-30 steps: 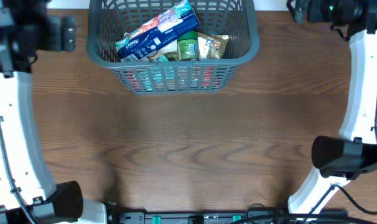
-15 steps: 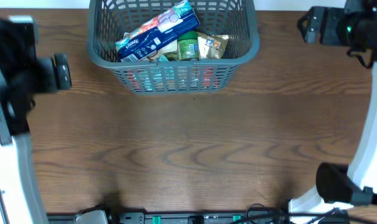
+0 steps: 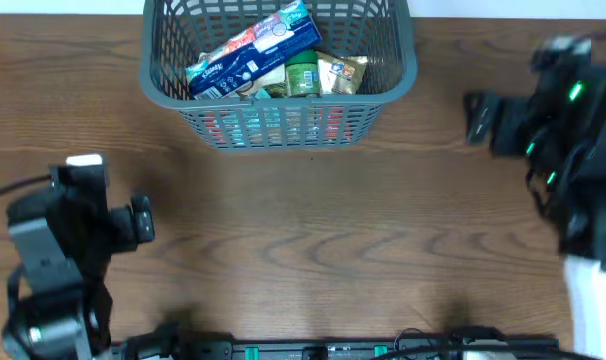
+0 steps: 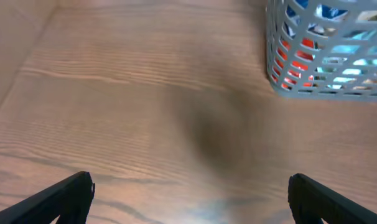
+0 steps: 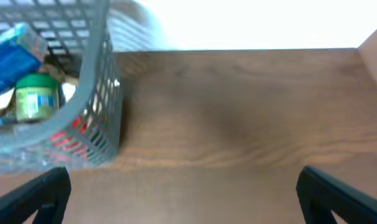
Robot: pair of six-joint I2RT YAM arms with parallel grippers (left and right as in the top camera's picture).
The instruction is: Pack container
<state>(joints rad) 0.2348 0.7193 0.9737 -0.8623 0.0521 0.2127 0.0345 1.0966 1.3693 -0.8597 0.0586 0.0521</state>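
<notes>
Packing is judged finished or nearly so, with only a withdrawal called for next, since the left gripper (image 3: 143,220) and right gripper (image 3: 475,118) are both spread open and empty, and the grey lattice-walled container (image 3: 283,125), loaded with packets (image 3: 253,55), is seen ahead-right of the left gripper and ahead-left of the right gripper.

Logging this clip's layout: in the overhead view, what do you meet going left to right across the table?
left hand → container → right hand
</notes>
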